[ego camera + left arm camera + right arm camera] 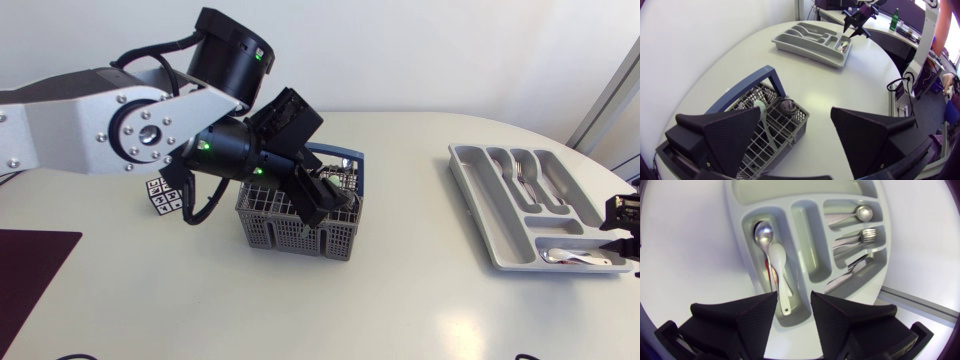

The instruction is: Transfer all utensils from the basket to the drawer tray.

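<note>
A grey wire basket (268, 226) with a blue handle stands mid-table. My left gripper (325, 200) hangs over its right end, open wide. In the left wrist view the basket (790, 124) lies under one finger (725, 137), and a pale green handle (763, 120) and a dark round utensil end (786, 106) stick up in it. The grey drawer tray (475, 205) sits at the right. My right gripper (794, 315) hovers open just above the tray (807, 245). Ahead of its tips a white spoon (779, 270) lies beside a metal spoon (763, 232). A fork (863, 235) and other cutlery fill neighbouring slots.
A small cube with black-and-white markers (165, 195) stands left of the basket. A dark mat (30, 265) covers the table's front left corner. Bare tabletop lies between basket and tray.
</note>
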Controlling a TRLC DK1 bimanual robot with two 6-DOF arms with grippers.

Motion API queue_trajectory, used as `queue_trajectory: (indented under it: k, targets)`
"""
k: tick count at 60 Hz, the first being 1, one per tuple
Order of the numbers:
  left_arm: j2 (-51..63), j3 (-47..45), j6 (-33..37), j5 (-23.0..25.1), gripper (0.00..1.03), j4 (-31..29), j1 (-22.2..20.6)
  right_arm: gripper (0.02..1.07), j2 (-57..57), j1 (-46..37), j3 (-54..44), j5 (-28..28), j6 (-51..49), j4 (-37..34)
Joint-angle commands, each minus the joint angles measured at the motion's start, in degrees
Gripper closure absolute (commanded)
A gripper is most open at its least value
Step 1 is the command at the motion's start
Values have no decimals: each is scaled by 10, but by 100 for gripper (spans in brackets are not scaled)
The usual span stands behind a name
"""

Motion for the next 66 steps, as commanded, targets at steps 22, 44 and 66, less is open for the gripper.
queue_trajectory:
  k: [22, 44, 66]
  targets:
    - [49, -35, 71, -64, 6, 36, -29, 52, -158, 151, -84, -159, 255, -158]
    - [64, -65, 98, -78, 6, 87, -19, 52, -300, 427, -186, -185, 623, -21]
    - [58, -99, 109, -78, 6, 136, -4, 52, -259, 687, -190, -40, 868, 167]
